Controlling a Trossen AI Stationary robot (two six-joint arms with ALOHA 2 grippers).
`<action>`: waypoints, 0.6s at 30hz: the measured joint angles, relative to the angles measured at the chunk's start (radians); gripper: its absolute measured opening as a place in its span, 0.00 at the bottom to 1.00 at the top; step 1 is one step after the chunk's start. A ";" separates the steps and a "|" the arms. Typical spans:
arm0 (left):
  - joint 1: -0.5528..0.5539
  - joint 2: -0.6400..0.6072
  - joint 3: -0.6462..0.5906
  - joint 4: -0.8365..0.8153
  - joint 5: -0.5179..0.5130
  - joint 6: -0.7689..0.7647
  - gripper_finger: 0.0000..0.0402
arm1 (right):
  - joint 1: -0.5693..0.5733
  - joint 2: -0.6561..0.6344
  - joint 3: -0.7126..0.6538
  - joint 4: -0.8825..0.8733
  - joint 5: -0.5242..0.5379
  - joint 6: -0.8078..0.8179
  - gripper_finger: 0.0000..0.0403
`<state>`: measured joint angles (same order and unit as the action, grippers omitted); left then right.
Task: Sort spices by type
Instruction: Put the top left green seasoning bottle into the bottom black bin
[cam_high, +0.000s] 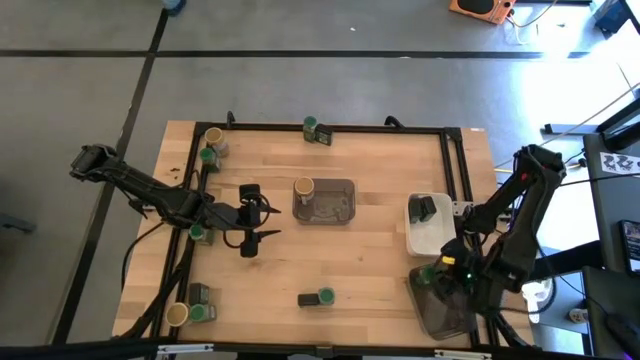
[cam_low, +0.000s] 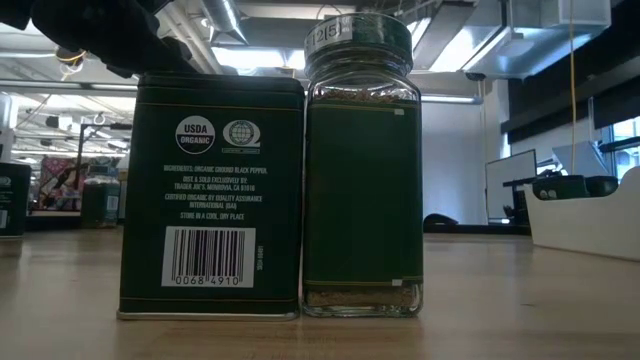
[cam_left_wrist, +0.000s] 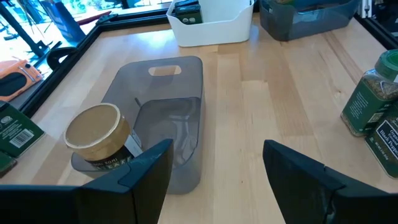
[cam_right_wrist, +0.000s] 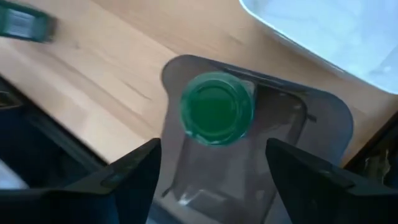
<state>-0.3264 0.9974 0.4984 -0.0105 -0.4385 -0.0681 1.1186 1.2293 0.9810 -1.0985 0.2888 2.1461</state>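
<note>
- Between my right fingers, at the lower right of the high view, my right gripper (cam_right_wrist: 211, 171) hangs over the dark tray (cam_right_wrist: 323, 124) with its fingers spread wide and nothing clasped in them.
- Just beyond those fingers a green-lidded jar (cam_right_wrist: 216, 109) stands upright inside that tray, lid toward me and clear of both pads; I judge it has been set down here because this tray collects the green lids.
- Past the tray's rim, at the upper right of my right wrist view, sits the white tray (cam_right_wrist: 323, 31); from above it holds two dark tins (cam_high: 424, 208), so tins seem to belong there.
- At the left centre of the high view my left gripper (cam_left_wrist: 214, 171) waits raised over the bare wood, fingers apart and empty, aimed at the grey tray (cam_left_wrist: 177, 87).
- On that tray's near end rests a tan-lidded jar (cam_left_wrist: 96, 134), tilted; it is stubby, with a round cardboard-coloured lid and a dark label.
- Farther off, unsorted spices remain scattered: a tin and jar pair (cam_high: 317, 298) at bottom centre, another pair (cam_high: 316, 129) at the top rail, and clusters down the left edge (cam_high: 211, 145).
- Close to the low view's camera, the tin is dark green with white print and a barcode, touching a square glass jar of flaked herb.
</note>
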 joint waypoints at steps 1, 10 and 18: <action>0.000 0.000 0.000 0.000 0.000 0.000 0.61 | -0.001 -0.018 0.000 0.000 0.009 0.008 0.72; 0.000 0.000 0.000 -0.005 0.000 -0.004 0.61 | -0.064 -0.156 0.000 0.012 0.351 -0.197 0.72; 0.000 0.000 0.000 -0.003 0.000 -0.008 0.61 | -0.294 -0.132 0.000 0.131 0.487 -0.745 0.72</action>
<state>-0.3267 0.9977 0.4988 -0.0139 -0.4385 -0.0765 0.8243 1.0972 0.9810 -0.9673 0.7761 1.4008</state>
